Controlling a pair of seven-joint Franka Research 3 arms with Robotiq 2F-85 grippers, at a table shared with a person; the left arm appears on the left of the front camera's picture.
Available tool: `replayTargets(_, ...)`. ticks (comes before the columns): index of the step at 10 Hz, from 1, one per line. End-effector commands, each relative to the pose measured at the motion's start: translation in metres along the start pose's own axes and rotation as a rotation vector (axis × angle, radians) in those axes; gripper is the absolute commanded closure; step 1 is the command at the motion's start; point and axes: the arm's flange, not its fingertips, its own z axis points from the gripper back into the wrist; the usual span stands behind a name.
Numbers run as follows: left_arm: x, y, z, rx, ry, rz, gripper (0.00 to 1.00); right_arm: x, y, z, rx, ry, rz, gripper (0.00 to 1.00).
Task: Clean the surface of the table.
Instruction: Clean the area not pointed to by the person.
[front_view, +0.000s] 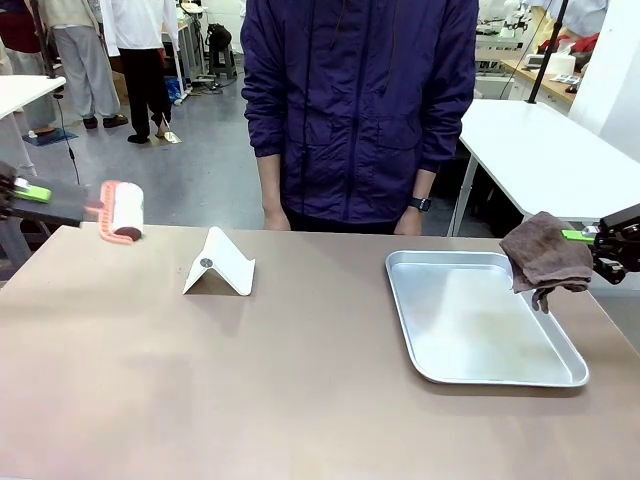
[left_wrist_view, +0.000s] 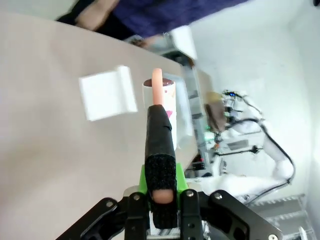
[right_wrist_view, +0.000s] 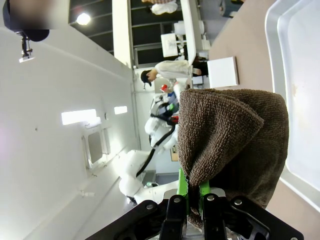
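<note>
Brown terry cloth (right_wrist_view: 230, 135) is pinched by one folded edge in the right gripper (right_wrist_view: 194, 192), jaws narrow on the fabric. The rest hangs in a loose bunch just past the right rim of the metal tray (front_view: 400, 300), clear of any surface. Held this way it looks ready for wiping, though not yet lowered.

The left gripper (left_wrist_view: 160, 195) is closed on the black-wrapped handle of a lint roller (left_wrist_view: 160, 100). The roll points away from the wrist and sits off the far-left corner of the table (front_view: 300, 380), apparently in the air. Gripping the handle end leaves the sticky roll free to turn.

The tan tabletop spans the whole front view. On it are the tray at right and a white folded stand (front_view: 220, 265) left of centre, well apart. No debris is visible at this resolution.

A person (front_view: 360, 110) stands at the far edge with hands down, not involved.

Judgement: both tools in hand, cleaning contact not yet made.
</note>
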Motion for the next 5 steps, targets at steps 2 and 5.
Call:
replayTargets(2, -0.087, -0.011, 0.055, -0.112, 0.098, -0.055, 0.78, 0.001, 0.005, 0.0, 0.007, 0.013, -0.008, 0.91)
replayTargets(5, -0.155, 0.015, 0.099, -0.213, 0.061, -0.023, 0.78, 0.001, 0.005, 0.0, 0.007, 0.013, -0.008, 0.91)
